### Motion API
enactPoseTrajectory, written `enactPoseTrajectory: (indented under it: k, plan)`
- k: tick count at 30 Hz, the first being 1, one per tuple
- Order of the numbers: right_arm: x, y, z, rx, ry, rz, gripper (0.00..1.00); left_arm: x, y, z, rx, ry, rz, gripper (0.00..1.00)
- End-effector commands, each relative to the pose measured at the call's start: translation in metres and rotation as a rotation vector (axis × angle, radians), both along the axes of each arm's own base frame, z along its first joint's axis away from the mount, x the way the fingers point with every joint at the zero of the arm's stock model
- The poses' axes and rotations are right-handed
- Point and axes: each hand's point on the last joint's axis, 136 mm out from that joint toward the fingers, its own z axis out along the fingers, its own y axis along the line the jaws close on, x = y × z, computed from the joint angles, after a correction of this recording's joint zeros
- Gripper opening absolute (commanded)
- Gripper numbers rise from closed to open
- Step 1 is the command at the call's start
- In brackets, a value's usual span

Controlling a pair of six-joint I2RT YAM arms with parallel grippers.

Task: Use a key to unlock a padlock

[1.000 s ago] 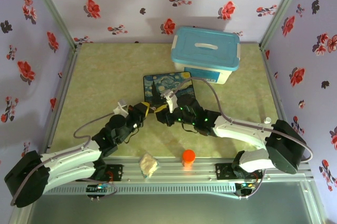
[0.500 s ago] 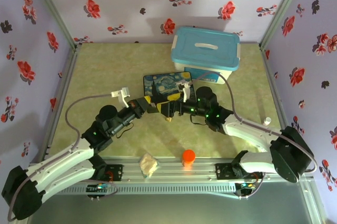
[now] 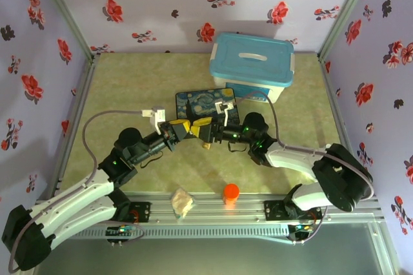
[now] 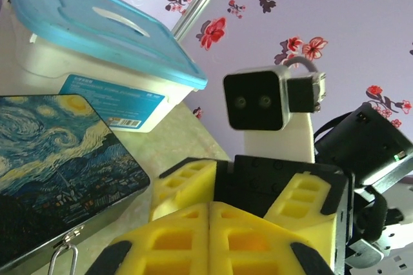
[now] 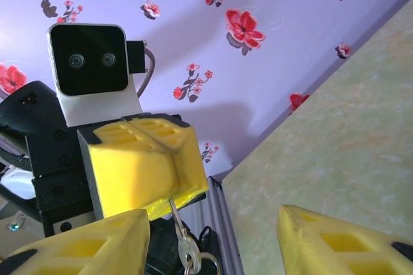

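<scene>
At the bottom of the overhead frame, one pale crumpled lump (image 3: 182, 202) and one orange cylinder (image 3: 231, 192) sit on the tabletop (image 3: 129, 94). Just above them lies one small brass-coloured padlock (image 3: 206, 146), resting on the tabletop, its detail too small to read. Two pincers face each other closely at centre frame. The left pincer (image 5: 164, 172) is clenched on one key (image 5: 175, 220), which hangs below it with one ring (image 5: 192, 259) at its end. The right pincer (image 4: 245, 191) is released, fingers (image 5: 342, 239) wide apart. Further up the frame sit one painted box (image 3: 206, 104) and one blue-lidded container (image 3: 253, 62).
</scene>
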Motion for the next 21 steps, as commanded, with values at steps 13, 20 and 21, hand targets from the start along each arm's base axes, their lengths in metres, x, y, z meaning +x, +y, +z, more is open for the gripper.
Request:
enactPoseTrajectory:
  k: [13, 20, 21]
  plan:
    - [-0.0186, -0.0033, 0.0152, 0.09, -0.027, 0.076, 0.43, -0.0044, 0.0008, 0.0363, -0.106, -0.108, -0.024, 0.0]
    - [-0.0214, 0.0004, 0.0185, 0.089, -0.034, 0.098, 0.42, -0.0042, -0.0013, 0.0363, -0.116, -0.104, -0.033, 0.0]
    - [-0.0208, 0.0006, 0.0188, 0.09, -0.036, 0.098, 0.41, -0.0045, -0.002, 0.0364, -0.117, -0.104, -0.037, 0.0]
